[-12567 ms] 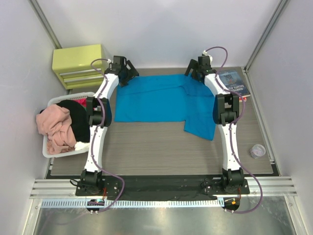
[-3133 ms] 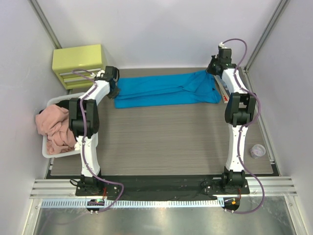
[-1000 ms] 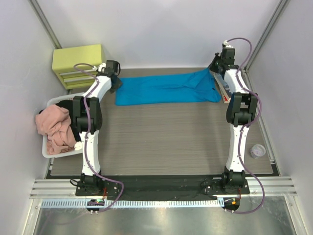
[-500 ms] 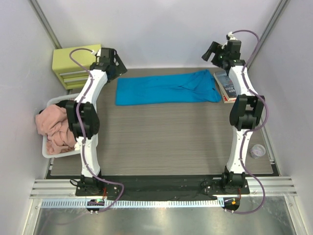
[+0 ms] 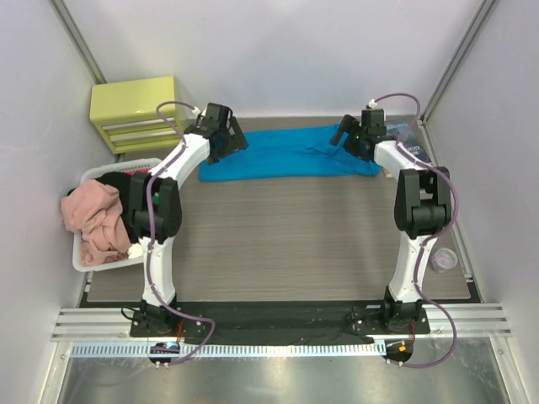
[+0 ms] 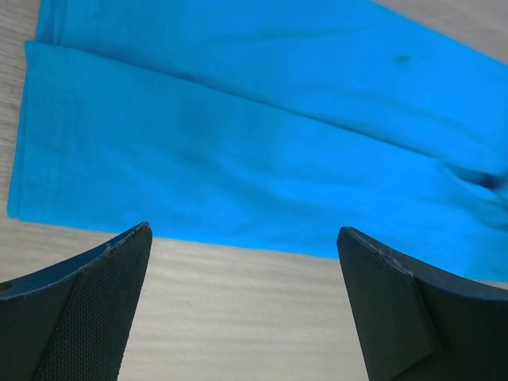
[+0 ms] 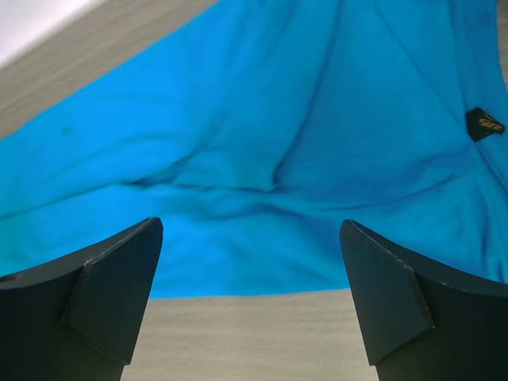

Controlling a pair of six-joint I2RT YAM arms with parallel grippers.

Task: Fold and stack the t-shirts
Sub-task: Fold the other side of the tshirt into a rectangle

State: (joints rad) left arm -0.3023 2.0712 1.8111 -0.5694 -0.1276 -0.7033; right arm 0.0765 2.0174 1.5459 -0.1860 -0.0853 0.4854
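Observation:
A turquoise-blue t-shirt (image 5: 286, 153) lies folded into a long strip across the far side of the table. My left gripper (image 5: 229, 143) hovers over its left end, open and empty; the left wrist view shows the shirt's near edge (image 6: 238, 159) above bare table between the fingers. My right gripper (image 5: 347, 140) hovers over the right end, open and empty; the right wrist view shows rumpled blue cloth (image 7: 262, 159) with a small black label (image 7: 484, 124). More shirts, pink (image 5: 97, 219) and black (image 5: 135, 198), fill a white basket (image 5: 84, 257) at the left.
A yellow-green drawer unit (image 5: 135, 109) stands at the back left. A dark-blue-covered book (image 5: 414, 145) lies at the back right, partly behind the right arm. A small clear round container (image 5: 442, 259) sits near the right edge.
Both grippers let go of the shirt's ends and opened, rose, then came back inward and down over the folded strip. The shirt has lain still since its release.

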